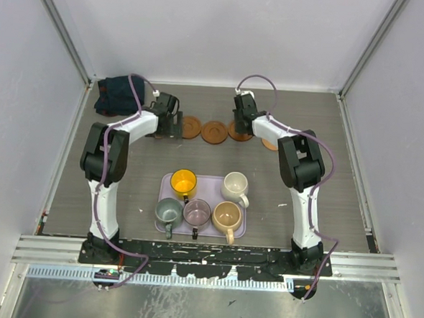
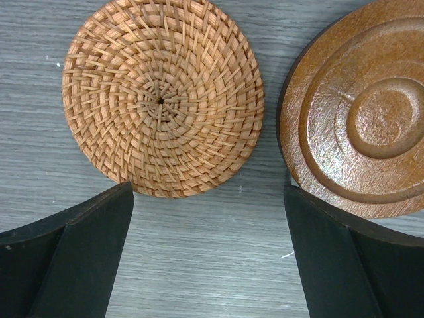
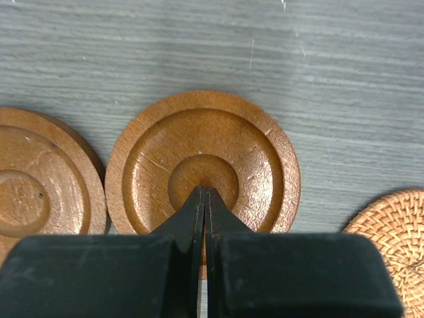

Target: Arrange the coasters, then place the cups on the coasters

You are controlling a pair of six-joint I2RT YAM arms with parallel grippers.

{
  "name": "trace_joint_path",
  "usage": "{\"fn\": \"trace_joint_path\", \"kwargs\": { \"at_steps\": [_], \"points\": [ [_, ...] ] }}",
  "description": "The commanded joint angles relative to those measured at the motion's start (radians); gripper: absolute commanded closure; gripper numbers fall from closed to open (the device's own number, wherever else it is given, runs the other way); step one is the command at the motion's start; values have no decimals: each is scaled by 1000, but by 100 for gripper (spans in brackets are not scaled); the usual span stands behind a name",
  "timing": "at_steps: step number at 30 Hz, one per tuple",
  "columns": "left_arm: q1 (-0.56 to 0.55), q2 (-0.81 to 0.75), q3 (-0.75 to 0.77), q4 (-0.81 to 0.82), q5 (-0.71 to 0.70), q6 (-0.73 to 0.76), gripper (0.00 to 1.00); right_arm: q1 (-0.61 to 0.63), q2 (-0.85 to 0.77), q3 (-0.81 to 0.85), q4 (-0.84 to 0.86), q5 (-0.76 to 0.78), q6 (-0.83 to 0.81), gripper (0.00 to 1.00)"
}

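Grey counter point(image 1: 124, 190) held the lilac tray point(image 1: 207, 184) near you, with all five cups point(image 1: 235, 183) on it. None was on a coaster yet. The coasters point(image 1: 214, 132) lay in a tight row at the far side.

Your main risk was that spacing. Pushing one disc could have knocked its neighbour, and cup handles may have clashed later.

Your right gripper point(image 3: 204, 192) was pressed together and pinched nothing. Its tips were on or just over the centre of a wooden coaster point(image 3: 199, 142); contact couldn't be confirmed. A hard press could have skidded it.

Your left gripper point(image 2: 209, 218) was spread wide and empty, just beside the woven coaster point(image 2: 162, 99). One finger point(image 2: 331, 258) overlapped the rim of another wooden disc point(image 2: 364, 112) and might have clipped it.
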Motion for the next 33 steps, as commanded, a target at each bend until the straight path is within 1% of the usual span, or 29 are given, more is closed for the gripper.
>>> {"fn": "trace_joint_path", "kwargs": {
  "at_steps": [1, 6, 15, 27, 33],
  "points": [
    [8, 2, 7, -14, -24, 4, 2, -1, -19, -44, 50, -9, 20, 99],
    [7, -21, -21, -15, -29, 6, 2, -3, -21, -93, 49, 6, 38, 99],
    [9, -64, -64, -13, -54, 13, 2, -8, -70, -171, 48, 59, 56, 99],
    [16, -94, -95, -14, -73, 17, 2, -9, -120, -193, 23, 86, 77, 99],
    [19, -102, -100, -15, -75, 15, 2, -8, -138, -196, 19, 62, 76, 99]
  ]
}}
